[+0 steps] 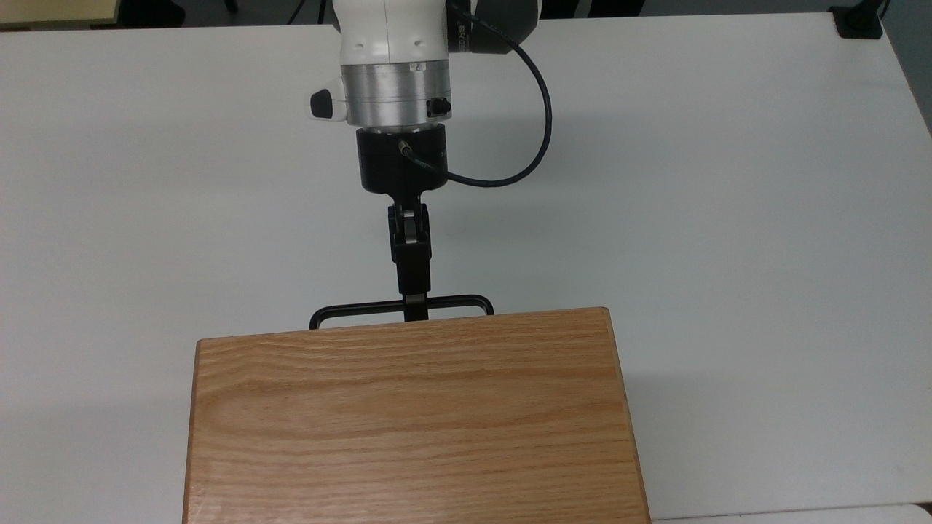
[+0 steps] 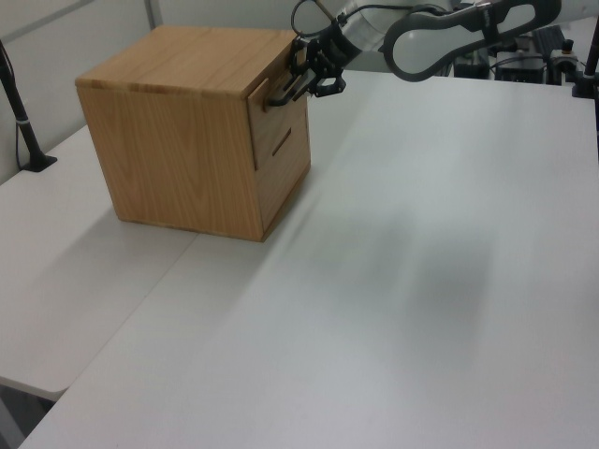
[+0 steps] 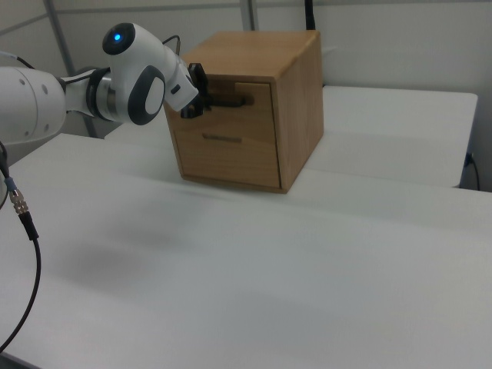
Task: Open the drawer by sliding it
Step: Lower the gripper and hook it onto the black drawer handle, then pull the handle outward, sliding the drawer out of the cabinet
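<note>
Now our gripper (image 1: pixel 415 309) sits at the drawer (image 3: pixel 231 91) handle (image 1: pixel 342 311), grip unclear; next, pull straight out.

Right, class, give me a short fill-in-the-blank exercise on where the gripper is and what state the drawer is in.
1. The gripper is at the drawer's black ____.
2. The drawer sits at the ____ of the cabinet front.
3. The cabinet stands on a ____ table.
4. The drawer's front panel lies nearly flush with the cabinet, so the drawer is not yet ____.

Missing words: handle; top; white; open
</note>
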### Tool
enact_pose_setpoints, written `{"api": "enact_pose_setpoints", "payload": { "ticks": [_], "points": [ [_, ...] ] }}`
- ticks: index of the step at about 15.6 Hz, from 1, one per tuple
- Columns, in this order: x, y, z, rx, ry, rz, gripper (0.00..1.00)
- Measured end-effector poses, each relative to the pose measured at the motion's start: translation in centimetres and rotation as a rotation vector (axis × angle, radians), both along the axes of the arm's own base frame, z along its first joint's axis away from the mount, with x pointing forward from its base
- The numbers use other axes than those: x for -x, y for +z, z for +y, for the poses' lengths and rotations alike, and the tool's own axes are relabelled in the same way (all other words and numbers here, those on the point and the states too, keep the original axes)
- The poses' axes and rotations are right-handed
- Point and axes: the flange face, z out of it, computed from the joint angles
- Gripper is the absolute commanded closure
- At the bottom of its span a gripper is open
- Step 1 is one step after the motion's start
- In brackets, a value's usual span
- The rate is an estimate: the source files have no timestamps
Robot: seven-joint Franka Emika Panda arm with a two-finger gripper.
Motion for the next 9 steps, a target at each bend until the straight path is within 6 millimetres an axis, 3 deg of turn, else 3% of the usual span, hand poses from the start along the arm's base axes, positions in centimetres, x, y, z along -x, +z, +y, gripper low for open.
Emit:
{"api": "enact_pose_setpoints", "payload": {
  "ticks": [4,5,6,7,9],
  "points": [
    [0.00,0.34,-0.25,-0.003,-0.006,-0.005,0.74],
    [0.00,0.33,-0.26,-0.006,-0.009,-0.005,0.81],
    [0.00,0.33,-0.29,-0.011,-0.014,-0.004,0.95],
    [0.00,0.29,-0.39,-0.019,-0.023,-0.002,1.00],
    [0.02,0.05,-0.63,-0.025,-0.033,0.007,1.00]
  ]
}}
